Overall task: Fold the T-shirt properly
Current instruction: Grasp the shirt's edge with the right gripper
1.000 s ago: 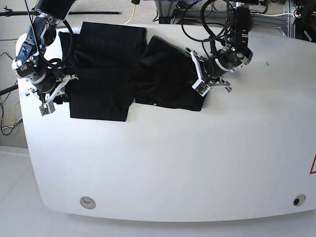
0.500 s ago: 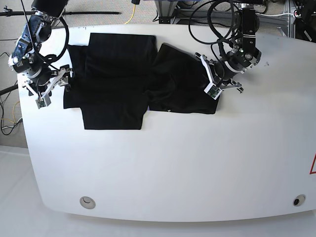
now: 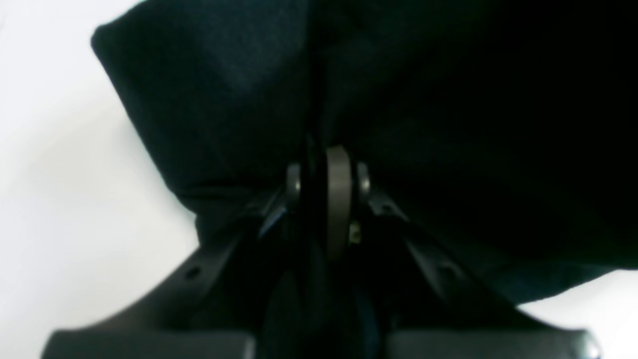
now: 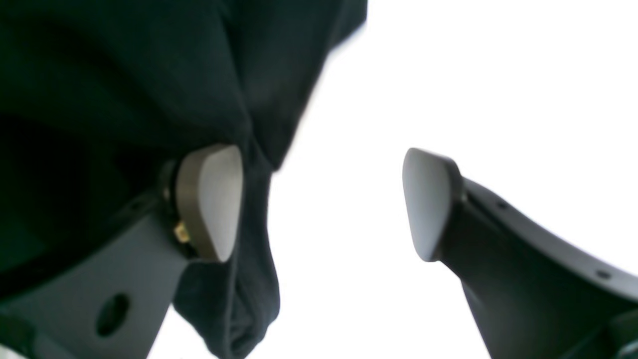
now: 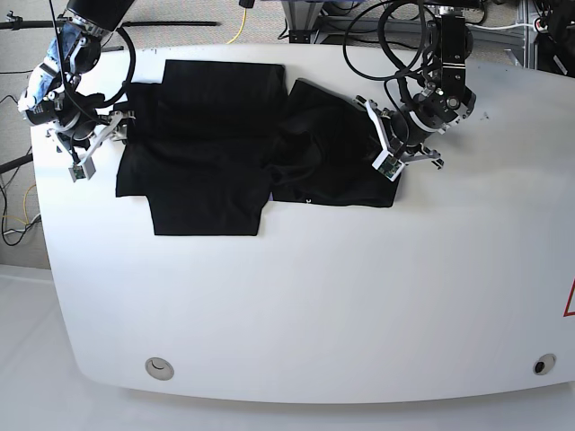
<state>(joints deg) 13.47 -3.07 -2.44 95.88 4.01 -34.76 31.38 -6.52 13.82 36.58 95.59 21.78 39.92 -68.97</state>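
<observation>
Large black cloth T-shirt half-folded on white counter: left tool clamps the shirt's edge, right tool gapes empty beside it; regrip squarely at hem, fold evenly.

Left gripper clamped on black T-shirt, white table

Robotics lab, white table, cables
</observation>
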